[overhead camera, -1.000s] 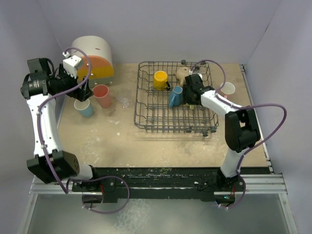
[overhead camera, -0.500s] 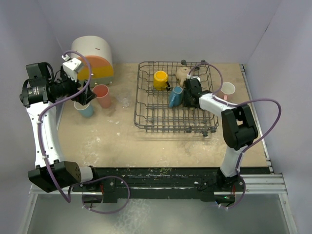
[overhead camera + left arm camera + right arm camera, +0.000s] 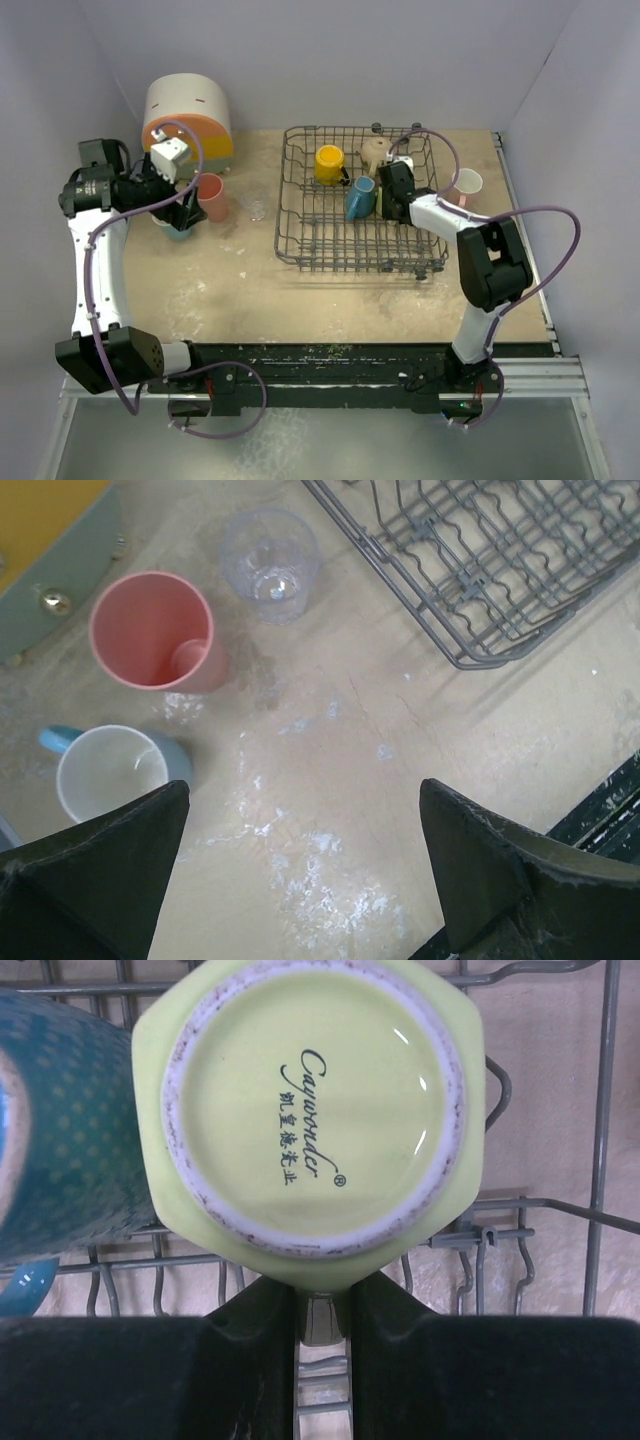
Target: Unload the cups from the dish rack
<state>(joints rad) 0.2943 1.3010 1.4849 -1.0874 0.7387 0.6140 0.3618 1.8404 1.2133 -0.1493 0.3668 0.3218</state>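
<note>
In the dish rack, the right hand pinches the yellow-green cup, base facing it.

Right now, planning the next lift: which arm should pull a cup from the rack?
Right: the right gripper pinches the yellow-green cup inside the dish rack; the left gripper hangs open outside it.

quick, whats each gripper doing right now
left gripper: open, holding nothing
right gripper: closed on the yellow-green cup, at its handle
</note>
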